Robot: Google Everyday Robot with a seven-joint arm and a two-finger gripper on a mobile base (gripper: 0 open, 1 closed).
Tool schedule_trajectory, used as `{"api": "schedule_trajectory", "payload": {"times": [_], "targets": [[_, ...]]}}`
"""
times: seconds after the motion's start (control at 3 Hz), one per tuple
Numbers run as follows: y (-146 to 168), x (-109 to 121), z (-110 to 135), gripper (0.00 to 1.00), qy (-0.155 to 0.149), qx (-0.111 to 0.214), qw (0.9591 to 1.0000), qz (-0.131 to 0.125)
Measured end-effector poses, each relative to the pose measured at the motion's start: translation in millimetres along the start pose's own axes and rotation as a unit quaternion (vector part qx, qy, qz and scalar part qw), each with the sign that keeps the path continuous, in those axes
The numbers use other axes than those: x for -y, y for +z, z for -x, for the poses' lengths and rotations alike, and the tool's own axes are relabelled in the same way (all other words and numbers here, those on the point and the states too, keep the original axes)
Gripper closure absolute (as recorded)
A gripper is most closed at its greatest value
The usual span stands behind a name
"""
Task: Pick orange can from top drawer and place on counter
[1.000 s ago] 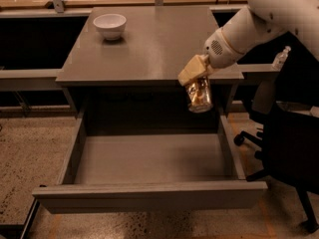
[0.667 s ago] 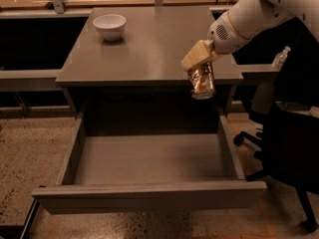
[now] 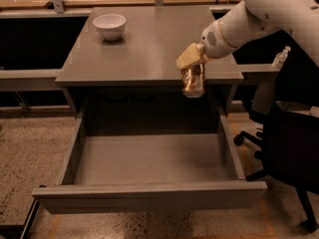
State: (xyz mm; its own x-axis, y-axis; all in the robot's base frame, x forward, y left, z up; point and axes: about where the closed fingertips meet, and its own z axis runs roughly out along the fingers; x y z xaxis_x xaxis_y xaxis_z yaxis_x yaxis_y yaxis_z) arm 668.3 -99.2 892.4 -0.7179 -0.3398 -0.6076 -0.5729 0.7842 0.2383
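The orange can [image 3: 193, 81] is a shiny orange-brown and silver can, held upright in the air in front of the counter's front edge, right of centre. My gripper [image 3: 189, 59] is shut on the can's top from above, with its tan fingers around it. The white arm [image 3: 249, 19] reaches in from the upper right. The top drawer [image 3: 149, 158] is pulled fully open below, grey and bare inside. The counter [image 3: 149, 44] is the grey cabinet top behind the can.
A white bowl [image 3: 109, 25] stands at the counter's back left. A black office chair [image 3: 289, 148] stands to the right of the drawer. A clear bottle [image 3: 280, 59] stands on a ledge at the right. The floor is speckled.
My gripper has moved the can a little to the left, still at the counter's front edge.
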Motion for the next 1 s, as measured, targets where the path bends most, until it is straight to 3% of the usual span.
{"api": "schedule_trajectory", "payload": {"times": [0.67, 1.0], "targets": [[-3.6, 28.3, 65.6, 1.0, -0.021, 0.057, 0.9967, -0.055], [4.5, 33.2, 89.4, 0.83, -0.03, 0.069, 0.9957, -0.054]]}}
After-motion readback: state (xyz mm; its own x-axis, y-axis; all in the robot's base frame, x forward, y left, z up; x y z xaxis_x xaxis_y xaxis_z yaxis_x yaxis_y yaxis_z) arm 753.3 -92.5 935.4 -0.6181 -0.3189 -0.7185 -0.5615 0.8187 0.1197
